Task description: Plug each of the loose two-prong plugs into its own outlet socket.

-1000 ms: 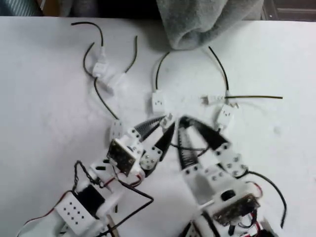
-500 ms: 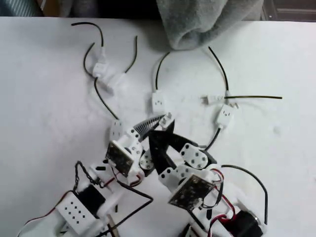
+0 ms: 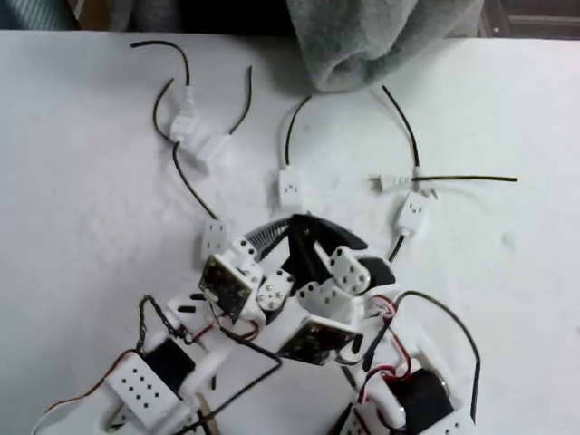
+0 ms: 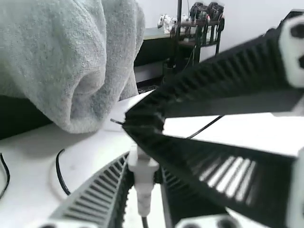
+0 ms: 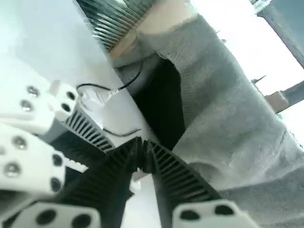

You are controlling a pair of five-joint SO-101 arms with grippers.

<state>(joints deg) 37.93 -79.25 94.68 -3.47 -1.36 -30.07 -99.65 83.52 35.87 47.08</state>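
My left gripper point(image 4: 142, 164) is shut on a white two-prong plug point(image 4: 141, 180), holding it upright well above the table near the middle front. My right gripper point(image 5: 142, 149) crosses over from the right, and its black tips pinch together at that plug's prong end point(image 4: 129, 122). In the high view both grippers meet at one spot point(image 3: 294, 223), just in front of a white outlet socket point(image 3: 291, 188). Further sockets lie at the right point(image 3: 414, 211) and left point(image 3: 213, 238). A loose plug point(image 3: 391, 183) on a black cord lies right of centre.
A grey towel point(image 3: 381, 36) hangs over the table's far edge. At the far left lies a joined socket and plug pair point(image 3: 190, 131) with looping black cords. The right arm's cable point(image 3: 453, 326) loops beside its base.
The right arm swung left from beside the right socket, and its shut fingers came to the tip of the left gripper. The left gripper kept still with its plug.
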